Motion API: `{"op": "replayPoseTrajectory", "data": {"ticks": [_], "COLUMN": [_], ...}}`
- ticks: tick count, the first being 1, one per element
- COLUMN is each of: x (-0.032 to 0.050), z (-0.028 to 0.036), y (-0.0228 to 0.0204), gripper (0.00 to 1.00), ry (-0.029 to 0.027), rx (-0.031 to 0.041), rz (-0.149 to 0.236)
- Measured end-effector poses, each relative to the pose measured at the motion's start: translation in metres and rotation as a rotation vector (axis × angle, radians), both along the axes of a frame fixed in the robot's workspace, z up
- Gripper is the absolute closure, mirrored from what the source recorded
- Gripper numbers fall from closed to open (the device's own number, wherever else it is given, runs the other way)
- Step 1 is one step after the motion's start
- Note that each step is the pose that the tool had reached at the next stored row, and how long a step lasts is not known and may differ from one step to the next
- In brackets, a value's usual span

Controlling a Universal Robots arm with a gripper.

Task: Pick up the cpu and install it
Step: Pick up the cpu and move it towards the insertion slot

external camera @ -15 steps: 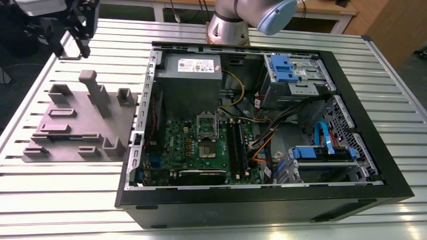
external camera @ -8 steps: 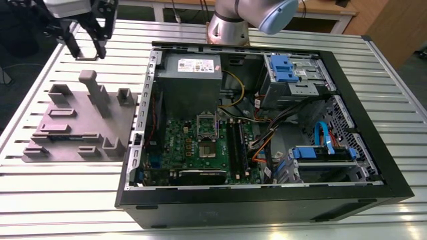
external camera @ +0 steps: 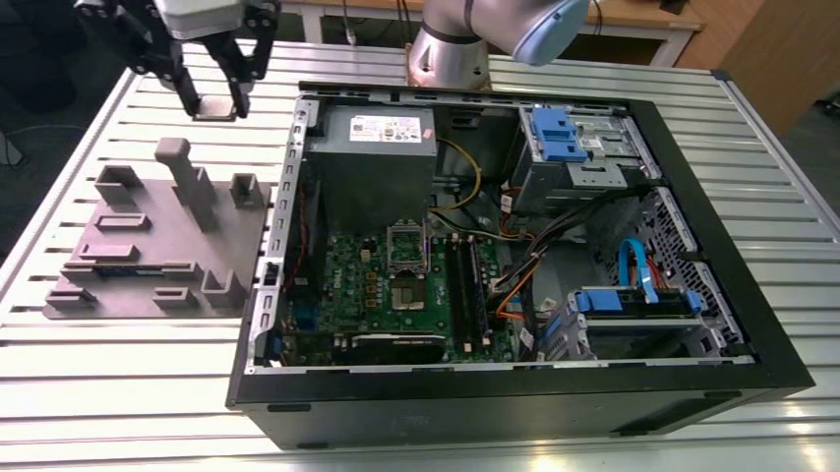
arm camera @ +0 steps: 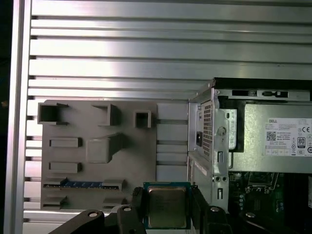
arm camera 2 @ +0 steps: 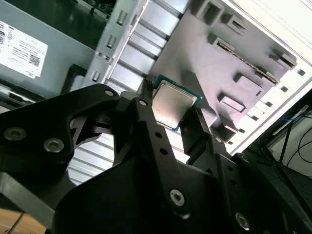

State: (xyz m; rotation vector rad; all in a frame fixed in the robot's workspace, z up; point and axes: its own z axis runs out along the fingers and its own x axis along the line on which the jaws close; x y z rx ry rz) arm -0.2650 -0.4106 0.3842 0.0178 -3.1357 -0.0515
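The fingers are clamped on two opposite edges of the cpu. In both wrist views its shiny metal top sits squarely between the two black pads, carried in the air and resting on nothing.

In the exterior view, the gripper hangs at the far side of the scene on the exterior view's left. It is above the slatted metal table, just beyond the far end of the grey holder block and outside the case wall. In the first wrist view, the block's square seat lies bare under the arm. I judge from this that the chip is out of its seat and the pick-up half of the job is done.

Further right stands the open computer case. At its far-left corner is the grey power supply, and nearer than that is the green motherboard. On the board the socket shows a dark centre, and what looks like its metal frame is folded open on the far side. I see nothing seated in it, though it is small at this range. Just right of the socket run the long black memory sticks, and the blue-tabbed drive bays fill the right side.

What is left is the whole install. The chip is well apart from the socket, with the case wall and the power supply between them.
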Motion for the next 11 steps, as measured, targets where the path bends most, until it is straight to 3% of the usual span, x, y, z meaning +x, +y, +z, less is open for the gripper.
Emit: {"op": "replayPoseTrajectory", "data": {"ticks": [11], "x": [0.05], "z": [-0.0007], "y": [0.0], "gripper": [0.53], "ry": [0.0], "rx": [0.0], "rz": [0.0]}}
